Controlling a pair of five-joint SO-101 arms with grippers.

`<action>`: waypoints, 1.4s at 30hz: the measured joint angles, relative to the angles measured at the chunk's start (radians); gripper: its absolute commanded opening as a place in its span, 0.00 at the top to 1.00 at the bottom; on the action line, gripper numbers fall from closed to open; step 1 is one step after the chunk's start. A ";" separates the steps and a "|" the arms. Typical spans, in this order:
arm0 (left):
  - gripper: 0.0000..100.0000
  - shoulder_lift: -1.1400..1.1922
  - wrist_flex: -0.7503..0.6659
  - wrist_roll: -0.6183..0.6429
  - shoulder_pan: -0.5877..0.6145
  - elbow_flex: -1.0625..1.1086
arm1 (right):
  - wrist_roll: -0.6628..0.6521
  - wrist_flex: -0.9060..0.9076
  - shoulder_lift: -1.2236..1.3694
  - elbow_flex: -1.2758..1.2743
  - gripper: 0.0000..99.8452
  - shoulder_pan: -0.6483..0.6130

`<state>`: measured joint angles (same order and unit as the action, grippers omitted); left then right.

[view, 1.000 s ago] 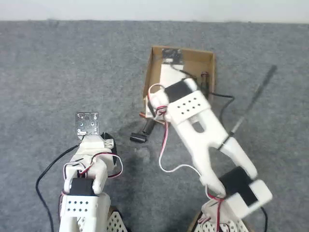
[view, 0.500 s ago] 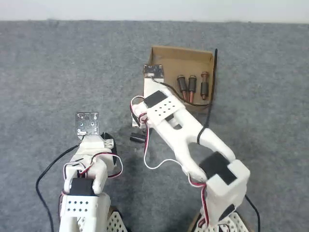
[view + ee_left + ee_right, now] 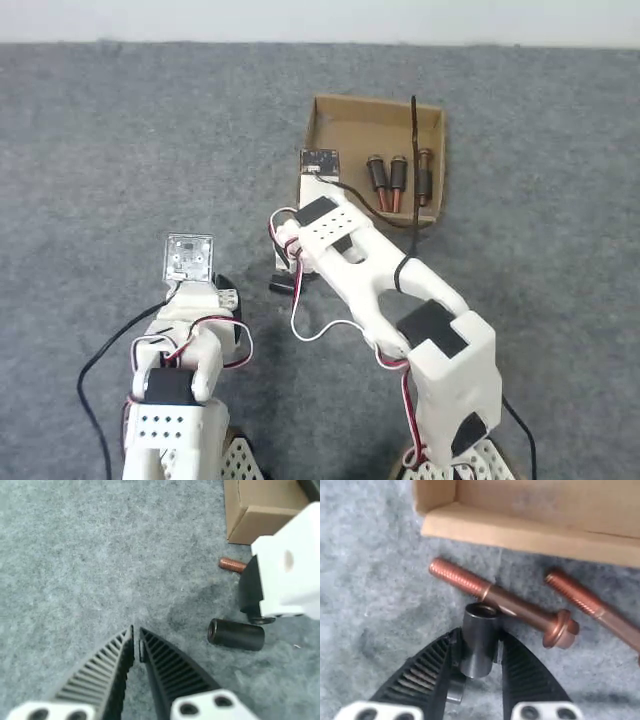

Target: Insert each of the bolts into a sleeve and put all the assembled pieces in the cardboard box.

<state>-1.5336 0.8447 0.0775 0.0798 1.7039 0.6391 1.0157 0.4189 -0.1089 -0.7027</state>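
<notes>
My right gripper (image 3: pixel 479 632) is closing on a black sleeve (image 3: pixel 480 650) whose open end points toward the cardboard box (image 3: pixel 520 535). Just beyond the sleeve, a copper bolt (image 3: pixel 500 600) lies crosswise on the carpet, and a second bolt (image 3: pixel 592 610) lies beside it. Another black sleeve (image 3: pixel 285 285) (image 3: pixel 236 634) lies flat next to the right arm's wrist. A bolt's threaded end (image 3: pixel 231 564) shows by the box corner (image 3: pixel 260 510). My left gripper (image 3: pixel 136 630) is shut and empty, low over bare carpet short of that sleeve. Three assembled pieces (image 3: pixel 398 178) lie inside the box (image 3: pixel 375 100).
Grey carpet covers the whole table. The right arm (image 3: pixel 380 270) stretches diagonally from the front edge to the box's near-left corner. The left arm (image 3: pixel 185 340) stands at the front left. A black cable (image 3: pixel 413 150) crosses over the box.
The right arm has moved from above the box's near edge, slightly leftward and back, down to the loose sleeves and bolts in front of it. The left arm has barely shifted.
</notes>
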 measured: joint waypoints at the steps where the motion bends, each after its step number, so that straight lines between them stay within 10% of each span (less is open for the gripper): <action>1: 0.99 0.000 0.000 -0.002 0.000 0.000 | 0.000 0.000 0.005 0.002 0.93 0.002; 30: 0.99 0.000 0.000 -0.006 0.000 0.000 | -0.132 0.713 -0.385 0.112 0.99 0.284; 42: 0.99 0.000 0.000 -0.006 0.000 0.000 | -0.374 0.724 -0.574 -0.187 0.99 0.440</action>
<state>-1.5336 0.8447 0.0713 0.0798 1.7039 0.2647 1.7400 -0.1550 -0.2961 -0.2624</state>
